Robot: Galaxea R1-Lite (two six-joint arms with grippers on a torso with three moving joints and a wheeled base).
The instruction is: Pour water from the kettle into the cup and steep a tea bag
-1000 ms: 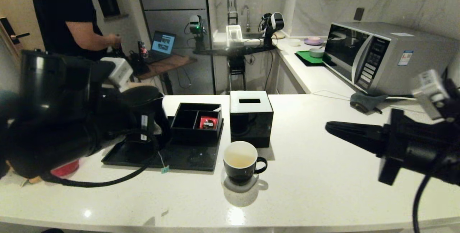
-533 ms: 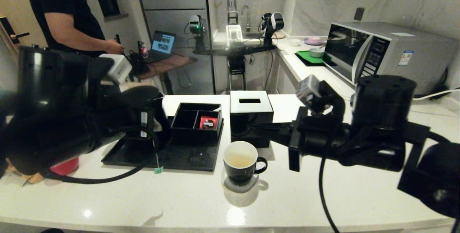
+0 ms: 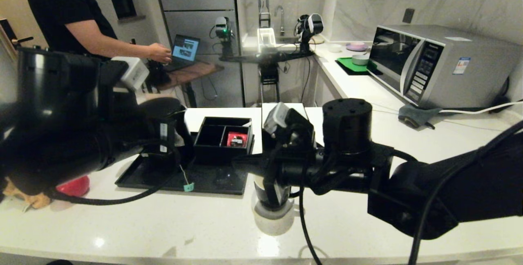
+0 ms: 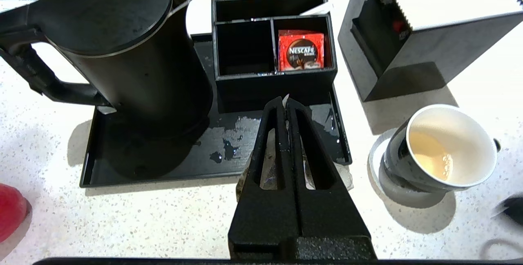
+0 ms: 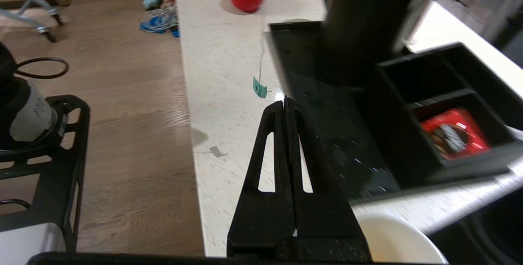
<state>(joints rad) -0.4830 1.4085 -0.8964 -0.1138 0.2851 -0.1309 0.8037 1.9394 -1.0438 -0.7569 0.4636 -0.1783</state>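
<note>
At the far left a red object [image 3: 73,186] sits near the tabletop's [image 3: 163,224] left end. Next comes the black tray [image 4: 163,171]; the kettle [image 4: 135,60] stands upright on its left part, handle toward the tabletop's left end, and wet patches lie on the bare tray floor beside it. The left gripper [image 4: 284,103] hangs above the tray's front right part, jaws pressed together on the tea bag [image 4: 267,167], whose pale pouch shows under the fingers, over the tray's front edge. Its string drops to a teal tag [image 3: 188,187] dangling in front of that edge. At the tray's back right, the divided box [image 4: 273,81] holds a red packet [image 4: 300,49] in its right compartment. A bare strip of tabletop separates the tray from the cup [image 4: 443,150], which stands on a pale coaster with pale yellowish water [image 4: 429,160] inside. Behind it is the black cube box [image 4: 425,32]. The right gripper [image 5: 286,101], shut and empty, reaches leftward above the cup with its tips over the tray's front right part. To the right, the tabletop is open up to the microwave [image 3: 441,64].
</note>
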